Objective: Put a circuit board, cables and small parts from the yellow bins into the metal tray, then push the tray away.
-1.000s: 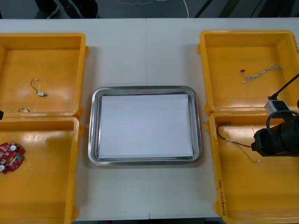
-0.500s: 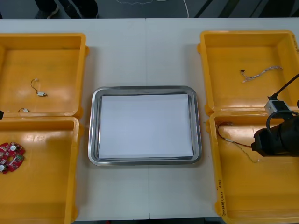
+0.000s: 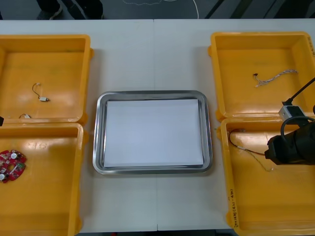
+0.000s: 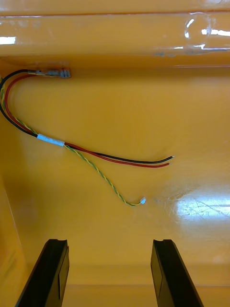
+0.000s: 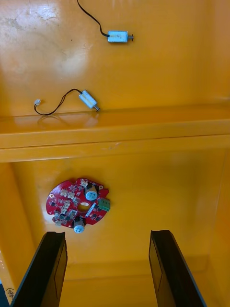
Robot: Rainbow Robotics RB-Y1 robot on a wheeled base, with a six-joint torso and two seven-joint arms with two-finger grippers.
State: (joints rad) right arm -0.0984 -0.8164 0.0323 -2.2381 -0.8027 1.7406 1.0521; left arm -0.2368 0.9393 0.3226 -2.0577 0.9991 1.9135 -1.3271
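Sitting on the surface in the front view, the metal tray, white inside, lay between four yellow bins. A round red circuit board lay in the near left bin, two small metal parts in the far left, and a pale twisted cable in the far right. The right arm hung over the near right bin.

In the right wrist view the right hand had its fingers spread, gripping nothing, with a red, black and yellow cable on the bin floor beyond them.

In the left wrist view the left hand was likewise spread and empty, the circuit board just beyond its fingers and the small metal parts past the bin wall.
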